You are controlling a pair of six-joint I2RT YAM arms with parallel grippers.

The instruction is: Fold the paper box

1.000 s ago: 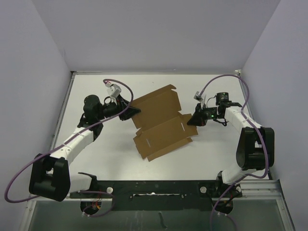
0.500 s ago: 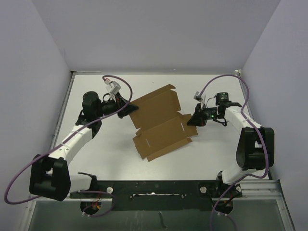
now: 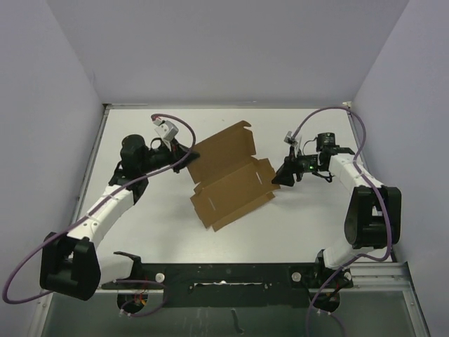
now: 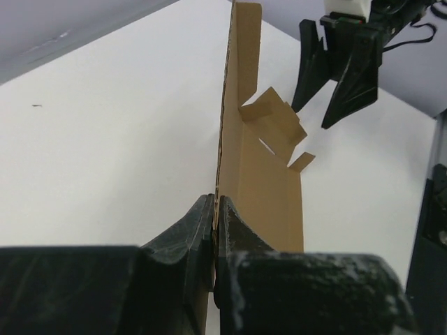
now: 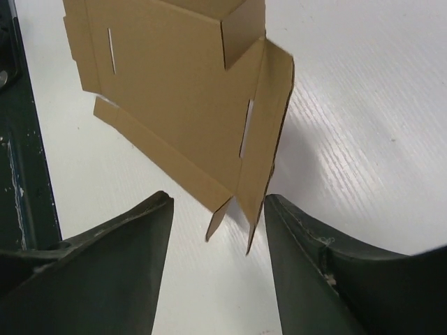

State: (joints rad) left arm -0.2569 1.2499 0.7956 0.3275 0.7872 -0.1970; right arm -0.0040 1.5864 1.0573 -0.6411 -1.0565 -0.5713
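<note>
Since 1 second ago the right end effector [image 3: 277,179] has spread its jaws and let go of the box [image 3: 228,179], the left end effector [image 3: 188,159] has pinched shut on the box's left edge, and the box has slid slightly leftward. Around it are the white counter [image 3: 295,217], pale walls [image 3: 224,49] on 3 sides, a black rail [image 3: 231,274] along the near edge, and purple cables [image 3: 179,123] looping over both arms. In the left wrist view the box [image 4: 262,167] rises on edge, standing between the 2 end effectors. The left end effector [image 4: 215,209] clamps the thin cardboard with its jaws fully together. The right end effector [image 5: 216,201] stands about half open, straddling the right corner of the box [image 5: 167,91], with neither finger seen touching it. The box sits skewed at mid-counter, its far half tilted up. Bare counter lies between it and the rail, and behind it toward the back wall.
</note>
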